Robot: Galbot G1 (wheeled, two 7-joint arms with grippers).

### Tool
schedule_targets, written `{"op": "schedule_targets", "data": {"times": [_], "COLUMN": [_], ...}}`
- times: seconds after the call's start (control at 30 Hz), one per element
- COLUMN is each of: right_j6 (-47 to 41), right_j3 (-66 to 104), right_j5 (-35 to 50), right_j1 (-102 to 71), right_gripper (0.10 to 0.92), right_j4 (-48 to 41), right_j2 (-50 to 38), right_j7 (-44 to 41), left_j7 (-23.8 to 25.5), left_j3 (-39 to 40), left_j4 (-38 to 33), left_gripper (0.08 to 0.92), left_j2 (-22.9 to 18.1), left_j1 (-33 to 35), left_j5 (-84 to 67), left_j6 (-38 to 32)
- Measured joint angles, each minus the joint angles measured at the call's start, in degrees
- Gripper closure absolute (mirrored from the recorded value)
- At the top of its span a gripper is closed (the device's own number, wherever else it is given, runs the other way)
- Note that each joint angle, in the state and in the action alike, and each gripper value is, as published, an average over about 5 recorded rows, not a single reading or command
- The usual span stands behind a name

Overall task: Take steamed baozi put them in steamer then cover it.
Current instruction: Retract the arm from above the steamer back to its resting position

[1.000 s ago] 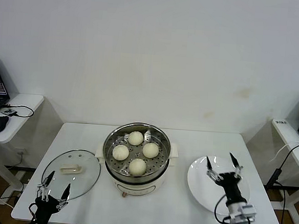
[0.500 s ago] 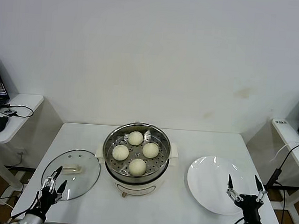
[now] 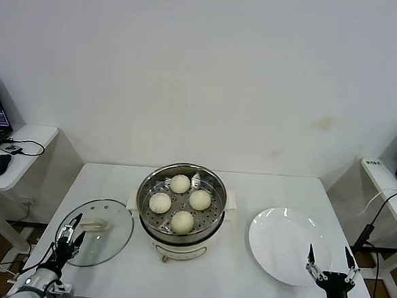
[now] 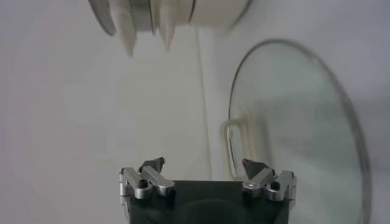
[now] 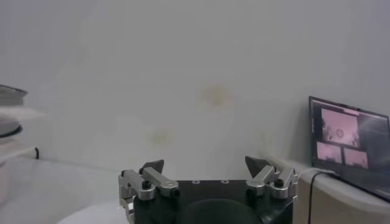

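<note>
A: Head view, left gripper (image 3: 70,233) first: fingers spread, nothing in them, sitting at the front-left corner of the table, right at the near rim of the cover (image 3: 94,232).

B: Right one?

A: Right gripper (image 3: 329,263) is spread and empty too, low at the front-right corner, just past the near edge of the white plate (image 3: 289,245). Plate's bare.

B: Baozi?

A: All four steamed baozi (image 3: 180,202) sit on the perforated tray inside the steamer (image 3: 180,210), mid-table. So the loading looks done; covering is what's left, I'd say.

B: Which arm takes it?

A: Left, clearly nearer. Cover lies flat on the table, left of the steamer, its rim nearly touching the pot's side handle. Bar handle (image 3: 93,225) is just ahead of the left gripper, toward the table's back edge and slightly toward the steamer. Its long axis runs roughly along the table's left-right direction. In the left wrist view the handle (image 4: 239,148) sits close in front of the open fingertips, a bit off toward one finger, so the jaws likely need a small sideways shift before closing across the bar.

B: Changes from a second ago?

A: Right gripper was up over the plate, now pulled back off its near edge and lower. Left has crept forward toward the cover. Buns, cover and plate haven't moved.
</note>
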Motion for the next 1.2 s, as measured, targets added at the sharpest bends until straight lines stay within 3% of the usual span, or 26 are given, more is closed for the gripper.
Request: {"op": "schedule_targets", "data": {"times": [0.77,1.2], "right_j6": [0.76,0.76], "right_j3": [1.85,1.58], "right_j5": [-1.55,-2.23], "right_j1": [-0.76,-0.05], "right_gripper": [0.203,0.203], "right_j4": [-1.23,-2.15], "right_j2": [1.75,1.82], "right_j7": [0.60,0.63], "left_j7": [-0.18,0.19], "left_j3": [5.17,5.79], "left_j4": [10.81,13.63], "left_gripper": [0.197,0.554], "left_j2": [-1.28,-1.42], "left_j1": [-12.43,-14.24], "left_j5": [0.43,0.30], "left_j6": [-0.16,-0.06]}}
